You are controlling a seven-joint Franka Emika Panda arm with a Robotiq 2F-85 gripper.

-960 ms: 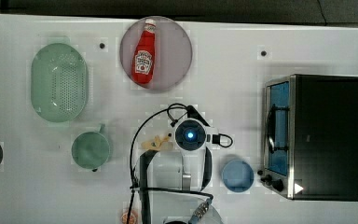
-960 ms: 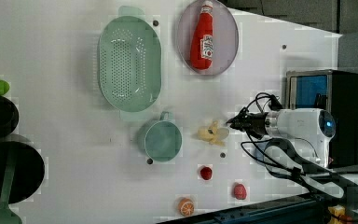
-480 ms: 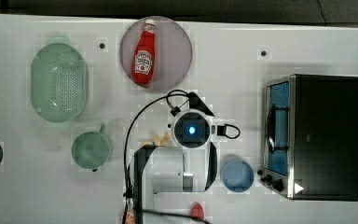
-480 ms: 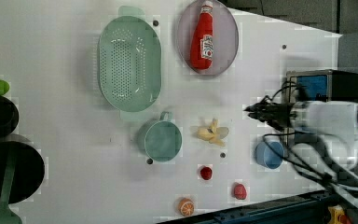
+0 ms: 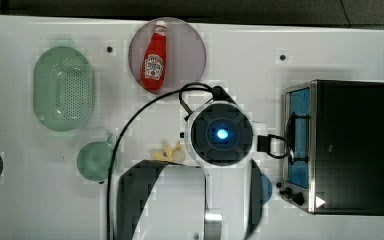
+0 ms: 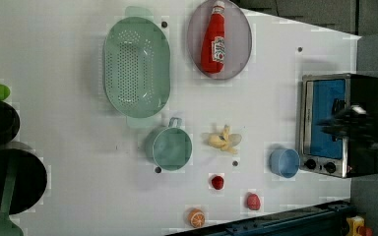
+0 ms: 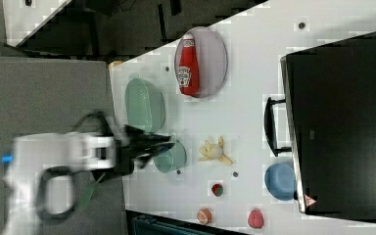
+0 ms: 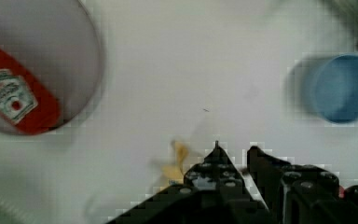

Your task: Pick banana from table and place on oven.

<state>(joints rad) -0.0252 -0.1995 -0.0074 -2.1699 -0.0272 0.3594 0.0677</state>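
In the wrist view we see the gripper [image 8: 235, 156] with its two dark fingers close together, only a thin gap between the tips and nothing held between them. It hangs above the white table [image 5: 300, 45], with the banana [image 8: 177, 161] just beside the fingertips and lower down on the tabletop. In the left view the banana [image 6: 224, 140] lies flat on the table, its peel strips splayed, between the green mug [image 6: 168, 147] and the blue cup [image 6: 284, 162], apart from both. In the top view the round end of the arm [image 5: 221, 134] with its blue light sits over the table between the banana [image 5: 169, 152] and the oven [image 5: 350, 147], well clear of the oven. The oven stands at the top view's right with its blue glass door facing the arm. Farther off, a ketchup bottle [image 5: 153, 62] lies on a grey plate [image 5: 190, 50], and a green colander [image 5: 62, 87] rests toward the top view's left. In the left view a small red strawberry [image 6: 217, 182] and an orange slice [image 6: 196, 218] lie near the table's edge.
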